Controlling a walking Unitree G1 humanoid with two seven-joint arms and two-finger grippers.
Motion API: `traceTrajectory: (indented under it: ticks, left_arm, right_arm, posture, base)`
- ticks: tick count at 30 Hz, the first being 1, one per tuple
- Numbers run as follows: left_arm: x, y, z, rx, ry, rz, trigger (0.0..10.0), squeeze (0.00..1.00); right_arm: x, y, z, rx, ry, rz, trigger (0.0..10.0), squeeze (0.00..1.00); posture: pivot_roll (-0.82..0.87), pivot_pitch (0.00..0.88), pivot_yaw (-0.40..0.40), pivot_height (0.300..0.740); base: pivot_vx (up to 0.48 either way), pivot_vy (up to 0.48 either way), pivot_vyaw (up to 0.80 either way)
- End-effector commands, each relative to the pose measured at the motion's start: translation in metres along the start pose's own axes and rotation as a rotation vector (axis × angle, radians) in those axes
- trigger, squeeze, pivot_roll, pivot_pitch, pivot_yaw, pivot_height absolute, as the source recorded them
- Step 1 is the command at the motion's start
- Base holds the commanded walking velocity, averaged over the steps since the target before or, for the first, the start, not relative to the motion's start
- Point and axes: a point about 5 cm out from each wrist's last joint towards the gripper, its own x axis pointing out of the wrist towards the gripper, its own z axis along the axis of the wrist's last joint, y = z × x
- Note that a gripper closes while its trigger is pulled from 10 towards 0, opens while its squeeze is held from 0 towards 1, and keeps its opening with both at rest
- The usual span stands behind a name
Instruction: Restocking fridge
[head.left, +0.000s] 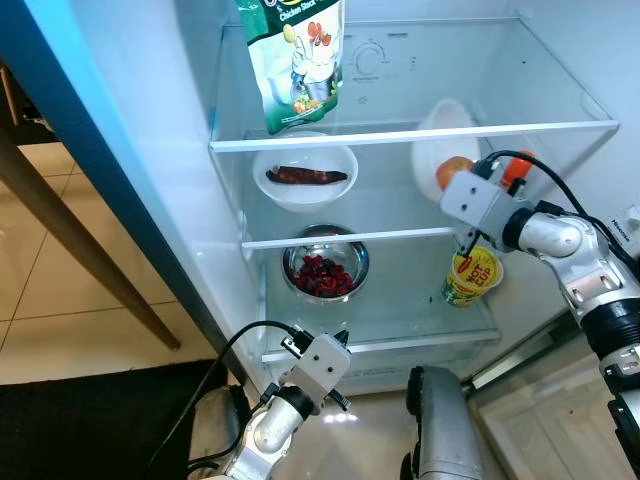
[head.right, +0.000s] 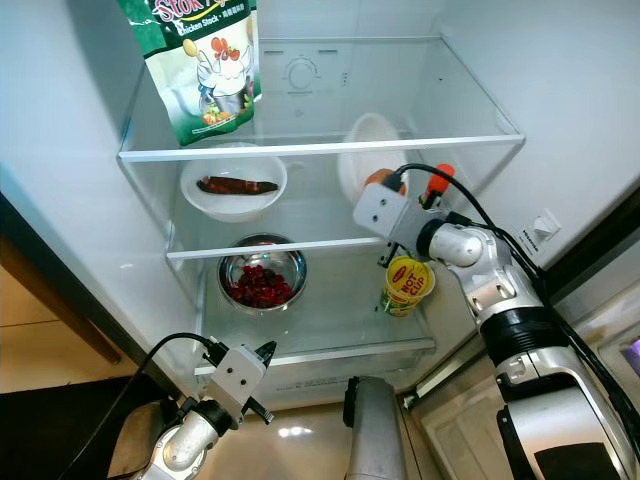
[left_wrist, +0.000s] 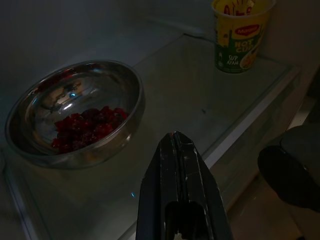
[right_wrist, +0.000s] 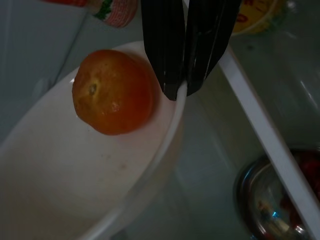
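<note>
— Looking into the open fridge (head.left: 560, 60): saw the right gripper (right_wrist: 181, 90) on the middle shelf (head.left: 350, 238), fingers pinched shut on the rim of a tilted white bowl (right_wrist: 75, 170)

— And inside that bowl?

— Held an orange fruit (right_wrist: 112, 92), resting against the bowl's inner wall, just beside the black fingers (right_wrist: 160, 45)

— Left side?

— Found the left gripper (left_wrist: 176, 150) low, before the bottom shelf's (head.left: 400, 320) front edge, fingers pressed together on nothing, pointed toward a steel bowl of red berries (head.left: 325, 268)

— Anything else on that bottom shelf?

— Spotted a yellow noodle cup (head.left: 470, 277) upright at the right end, well apart from the steel bowl

— Higher up?

— Noted a second white bowl (head.left: 305, 176) with a dark red piece on the middle shelf's left, and a green chicken stock bag (head.left: 295, 60) standing on the top shelf (head.left: 420, 135) above it
</note>
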Motion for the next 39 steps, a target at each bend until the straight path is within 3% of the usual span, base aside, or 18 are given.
traceTrajectory:
  ticks: [1, 2, 3, 4, 7, 20, 31, 34, 39]
  left_arm:
    - [0.0, -0.012, -0.002, -0.022, 0.006, -0.022, 10.0, 0.0]
    - [0.0, -0.012, -0.002, -0.022, 0.006, -0.022, 10.0, 0.0]
    - [-0.001, -0.012, -0.002, -0.023, 0.008, -0.023, 10.0, 0.0]
    - [-0.001, -0.013, -0.002, -0.024, 0.009, -0.023, 10.0, 0.0]
    - [-0.001, -0.013, -0.003, -0.024, 0.009, -0.024, 10.0, 0.0]
    - [0.003, -0.014, -0.001, -0.028, 0.002, -0.027, 10.0, 0.0]
    - [0.004, -0.015, 0.0, -0.029, -0.001, -0.024, 10.0, 0.0]
    - [0.004, -0.015, 0.0, -0.032, -0.001, -0.02, 10.0, 0.0]
    - [0.003, -0.016, -0.001, -0.034, 0.0, -0.019, 10.0, 0.0]
  right_arm:
    - [0.0, 0.005, 0.002, -0.149, 0.022, 0.09, 0.0, 0.0]
    - [0.0, 0.005, 0.002, -0.149, 0.022, 0.09, 0.0, 0.0]
    - [0.0, 0.007, 0.004, -0.257, 0.034, 0.142, 0.0, 0.0]
    - [0.0, 0.007, 0.005, -0.293, 0.037, 0.159, 0.0, 0.0]
    - [-0.001, 0.007, 0.007, -0.358, 0.05, 0.198, 0.0, 0.0]
    - [-0.012, -0.008, 0.005, -0.531, 0.183, 0.383, 0.0, 0.0]
    - [-0.012, -0.026, 0.004, -0.577, 0.253, 0.365, 0.0, 0.0]
    - [-0.007, -0.028, 0.015, -0.561, 0.202, 0.345, 0.0, 0.0]
    - [-0.003, -0.011, 0.033, -0.465, 0.044, 0.411, 0.0, 0.0]
  posture:
    - [-0.08, 0.173, -0.046, 0.415]
    - [-0.08, 0.173, -0.046, 0.415]
    - [-0.08, 0.173, -0.046, 0.415]
    - [-0.08, 0.173, -0.046, 0.415]
    - [-0.08, 0.173, -0.046, 0.415]
    - [-0.1, 0.175, -0.048, 0.415]
    - [-0.1, 0.176, -0.054, 0.415]
    - [-0.1, 0.177, -0.057, 0.415]
    - [-0.1, 0.177, -0.057, 0.415]
  base:
    - [0.0, 0.0, 0.0]
    - [0.0, 0.0, 0.0]
    - [0.0, 0.0, 0.0]
    - [0.0, 0.0, 0.0]
    - [0.0, 0.0, 0.0]
    - [0.0, 0.0, 0.0]
    - [0.0, 0.0, 0.0]
    - [0.0, 0.0, 0.0]
    - [0.0, 0.0, 0.0]
